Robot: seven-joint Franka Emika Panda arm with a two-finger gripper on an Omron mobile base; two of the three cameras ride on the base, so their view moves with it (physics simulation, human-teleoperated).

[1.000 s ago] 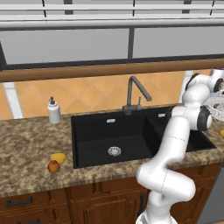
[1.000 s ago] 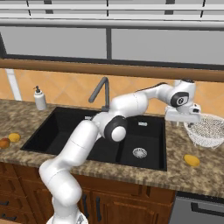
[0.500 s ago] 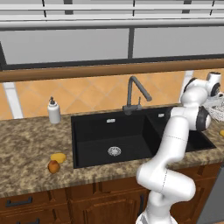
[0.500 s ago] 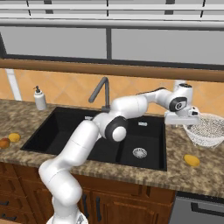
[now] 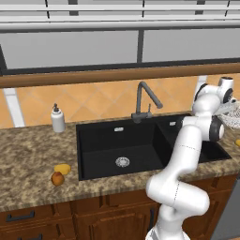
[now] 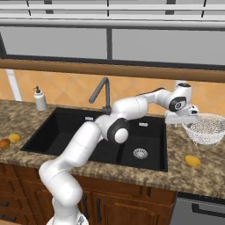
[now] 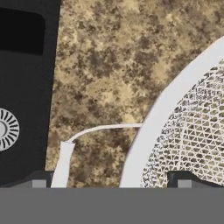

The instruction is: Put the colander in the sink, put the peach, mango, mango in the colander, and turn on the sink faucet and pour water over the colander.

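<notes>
- Colander [image 6: 205, 128] sits on the granite counter [image 7: 113, 65] beside the sink [image 6: 99, 136], not yet in a basin; my gripper [image 7: 114, 183] hangs right over its near rim.
- Fingers are spread wide with nothing between them yet. In the hand view one fingertip [image 7: 40, 180] sits on the counter side of the thick white rim, over the edge of the sink, and the other fingertip [image 7: 183, 180] sits over the mesh inside the bowl, so the rim runs between them.
- To do this step well, I judge I should come straight down until the rim is well between the pads, then close on it. The mesh looks light, so a firm pinch on the solid rim seems safer than on the wire.
- A thin wire handle loop [image 7: 98, 129] sticks out from the rim just ahead of the outer fingertip; I want to avoid snagging it.
- One mango [image 6: 191, 161] lies on the counter near the colander, clear of my fingers.
- The other mango [image 5: 62, 168] and the peach [image 5: 57, 178] lie together across the sink, well apart from the gripper.
- Faucet [image 6: 101, 93] stands behind the basins and a soap bottle [image 6: 40, 99] beyond; I judge neither blocks the short carry into the near basin.
</notes>
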